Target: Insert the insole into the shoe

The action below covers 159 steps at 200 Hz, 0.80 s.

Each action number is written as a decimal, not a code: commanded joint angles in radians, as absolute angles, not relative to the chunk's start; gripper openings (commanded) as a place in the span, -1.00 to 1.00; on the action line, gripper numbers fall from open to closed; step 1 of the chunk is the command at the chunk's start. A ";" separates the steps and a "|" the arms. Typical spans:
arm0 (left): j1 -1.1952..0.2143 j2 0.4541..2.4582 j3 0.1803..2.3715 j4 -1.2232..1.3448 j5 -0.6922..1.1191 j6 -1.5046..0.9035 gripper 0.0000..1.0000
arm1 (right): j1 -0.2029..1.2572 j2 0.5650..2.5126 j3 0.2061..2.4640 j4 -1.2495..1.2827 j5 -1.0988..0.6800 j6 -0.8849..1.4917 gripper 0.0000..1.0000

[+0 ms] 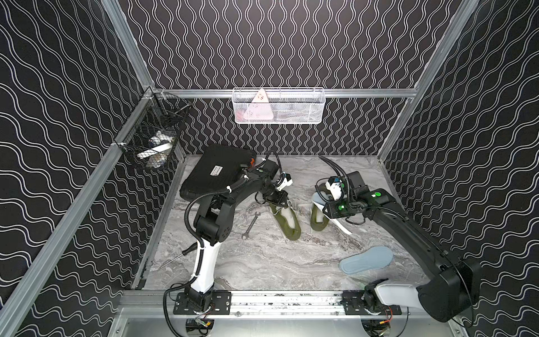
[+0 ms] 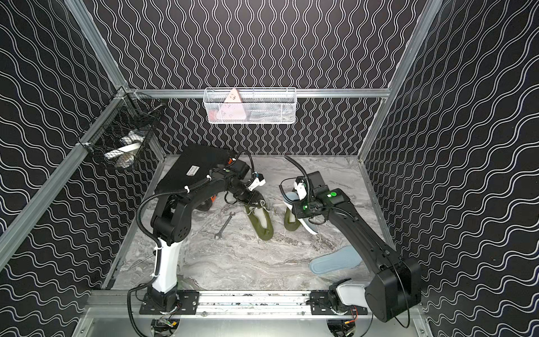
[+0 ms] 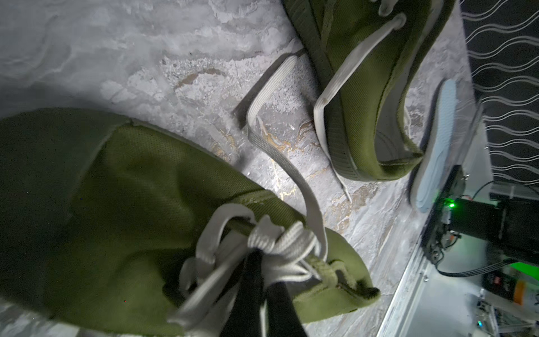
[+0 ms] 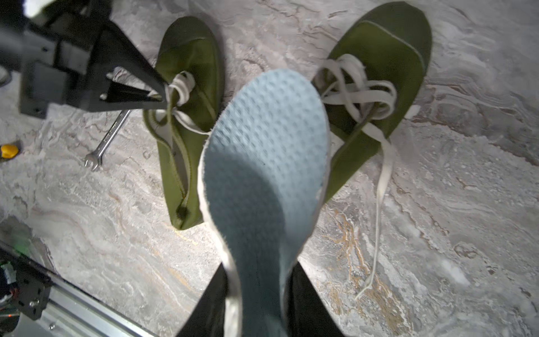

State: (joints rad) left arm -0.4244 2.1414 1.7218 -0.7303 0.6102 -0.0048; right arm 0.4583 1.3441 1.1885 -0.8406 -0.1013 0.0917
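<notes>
Two olive-green shoes lie side by side on the marble table. My left gripper [image 3: 265, 271] [image 1: 280, 203] is shut on the white laces at the tongue of the left shoe [image 1: 287, 223] [image 3: 131, 189]. The right shoe [image 1: 318, 220] [image 4: 388, 52] lies beside it with loose laces. My right gripper [image 4: 259, 271] is part open around the narrow middle of a light blue insole [image 4: 262, 146] [image 1: 316, 199]. It holds the insole above the table, with the toe end over the gap between the shoes, close to the right shoe's opening. A second blue insole [image 1: 366, 259] lies flat at the front right.
A wrench [image 1: 250, 226] lies left of the shoes, with a screwdriver [image 1: 178, 256] near the left wall. A black case [image 1: 215, 172] stands at the back left. A white basket [image 1: 278, 106] hangs on the back wall, and a black wire basket [image 1: 154, 143] on the left rail.
</notes>
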 commanded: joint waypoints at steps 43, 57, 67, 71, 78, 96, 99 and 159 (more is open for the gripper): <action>-0.384 2.100 1.673 -0.643 0.814 -0.244 -1.00 | 0.621 1.404 1.286 -1.009 0.038 0.020 -0.32; -0.382 2.098 1.648 -0.610 0.829 -0.288 -1.00 | 0.643 1.412 1.297 -1.010 0.040 0.008 -0.32; -0.380 2.097 1.625 -0.577 0.836 -0.326 -1.00 | 0.661 1.428 1.310 -1.022 0.050 0.001 -0.32; -0.380 2.096 1.616 -0.562 0.834 -0.338 -1.00 | 0.669 1.436 1.315 -1.025 0.055 0.001 -0.32; -0.380 2.091 1.595 -0.531 0.833 -0.361 -1.00 | 0.680 1.450 1.321 -1.029 0.063 0.000 -0.32; -0.380 2.059 1.533 -0.444 0.836 -0.428 -1.00 | 0.708 1.486 1.330 -1.031 0.074 -0.007 -0.33; -0.380 2.053 1.526 -0.437 0.833 -0.433 -1.00 | 0.712 1.492 1.332 -1.034 0.073 -0.010 -0.33; -0.380 2.013 1.452 -0.327 0.822 -0.543 -1.00 | 0.763 1.584 1.385 -1.070 0.074 -0.053 -0.35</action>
State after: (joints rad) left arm -0.3809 2.0235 1.4528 -0.3958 0.7914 -0.4774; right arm 0.7528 1.5631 1.3674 -1.0412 0.0658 -0.0200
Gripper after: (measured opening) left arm 0.070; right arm 0.331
